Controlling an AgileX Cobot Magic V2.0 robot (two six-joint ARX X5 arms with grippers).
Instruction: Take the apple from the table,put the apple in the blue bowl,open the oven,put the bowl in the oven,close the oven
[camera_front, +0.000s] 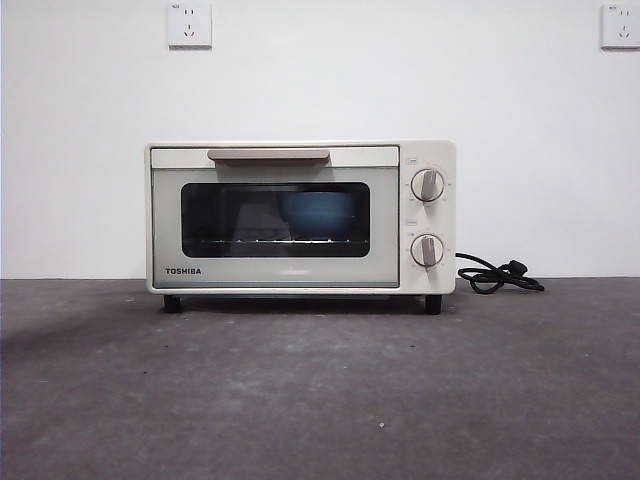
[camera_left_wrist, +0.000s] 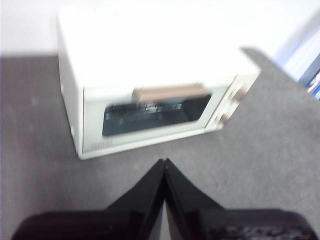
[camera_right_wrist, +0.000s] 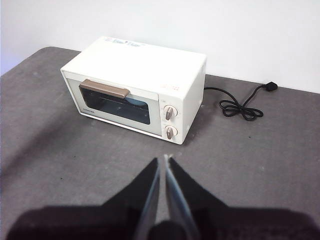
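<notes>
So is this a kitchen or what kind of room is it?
Probably a robot test bench, not a kitchen: the oven sits alone on a bare grey table against a plain white wall with sockets, its cord unplugged.

Two wall sockets (camera_front: 189, 23) on white wall (camera_front: 320, 90)

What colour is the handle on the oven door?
The handle of the oven is beige, seen best in the front view.
</notes>
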